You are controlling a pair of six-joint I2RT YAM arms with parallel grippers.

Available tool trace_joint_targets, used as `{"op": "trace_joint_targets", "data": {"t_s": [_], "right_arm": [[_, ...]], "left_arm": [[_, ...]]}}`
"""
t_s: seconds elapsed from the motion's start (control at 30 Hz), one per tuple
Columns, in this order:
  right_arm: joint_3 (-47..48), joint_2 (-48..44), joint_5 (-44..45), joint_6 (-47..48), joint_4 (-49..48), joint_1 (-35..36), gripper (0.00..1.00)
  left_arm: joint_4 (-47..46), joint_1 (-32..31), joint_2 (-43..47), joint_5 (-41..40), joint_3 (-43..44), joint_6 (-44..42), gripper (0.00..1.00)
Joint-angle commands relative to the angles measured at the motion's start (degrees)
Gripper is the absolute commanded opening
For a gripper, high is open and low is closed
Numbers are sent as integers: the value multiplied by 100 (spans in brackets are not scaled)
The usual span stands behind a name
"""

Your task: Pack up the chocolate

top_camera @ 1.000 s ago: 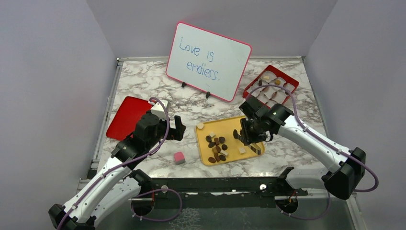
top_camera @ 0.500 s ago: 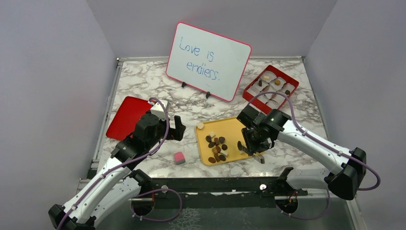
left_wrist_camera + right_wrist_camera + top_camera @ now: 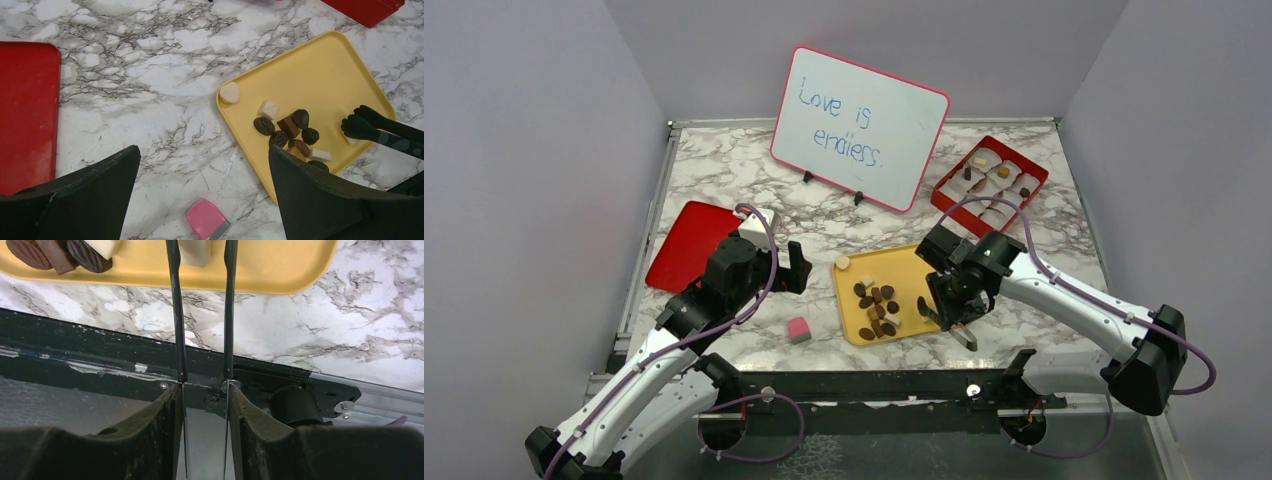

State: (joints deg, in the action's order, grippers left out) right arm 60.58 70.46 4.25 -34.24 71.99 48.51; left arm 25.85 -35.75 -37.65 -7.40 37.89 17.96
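Brown and cream chocolate (image 3: 877,306) sits bunched on the left half of the yellow tray (image 3: 916,262), centre frame. The bunch's long axis runs upper left to lower right. One cream square (image 3: 194,251) lies apart between the right gripper (image 3: 359,121) fingers, which stand partly apart with a gap on one side, not clamped. Left gripper (image 3: 202,152) gapes wide over the marble table (image 3: 150,100), pink cube (image 3: 206,220) at the lower frame edge.

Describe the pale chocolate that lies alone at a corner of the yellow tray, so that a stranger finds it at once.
Find the oblong yellow plastic tray on the grey-veined marble table. At its corner that points to the flat red board lies a rounded cream-white chocolate. It lies alone, apart from the heap of dark brown chocolates, and the other pale pieces are square.
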Motion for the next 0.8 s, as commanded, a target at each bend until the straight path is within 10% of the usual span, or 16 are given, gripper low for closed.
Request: {"op": "trace_joint_targets", "data": {"t_s": [0.0,0.77], "right_arm": [[-87,50,-197,73,-134,77,41],[-50,121,-73,-16,281,253,38]], "left_arm": [[-97,-20,38,-42,11,2,99],[-97,-20,79,-47,0,-3,99]]}}
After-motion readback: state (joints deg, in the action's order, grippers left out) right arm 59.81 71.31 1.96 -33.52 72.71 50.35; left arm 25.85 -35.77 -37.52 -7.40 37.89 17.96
